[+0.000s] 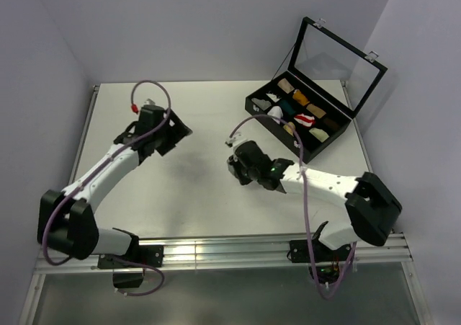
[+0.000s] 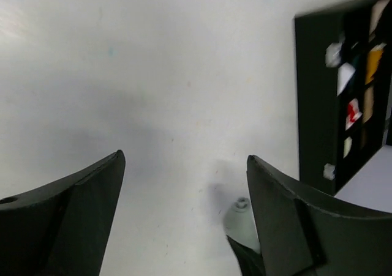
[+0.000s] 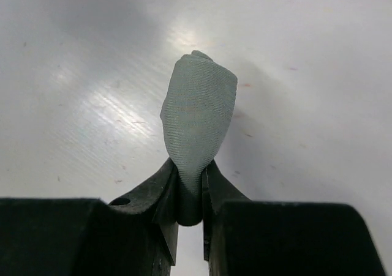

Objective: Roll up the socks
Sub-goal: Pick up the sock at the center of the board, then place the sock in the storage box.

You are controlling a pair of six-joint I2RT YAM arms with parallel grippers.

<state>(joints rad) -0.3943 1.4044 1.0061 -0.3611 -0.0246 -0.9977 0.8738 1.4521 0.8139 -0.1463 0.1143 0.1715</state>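
Grips the short grey fabric sock (image 3: 199,114) by one end in the clenched right end effector (image 3: 190,181), rest poking ahead over the white table (image 3: 73,74). Might slip out: little cloth held.

Left fingers (image 2: 67,221) spread wide; right fingers (image 3: 153,196) clamping grey sock (image 3: 199,117).
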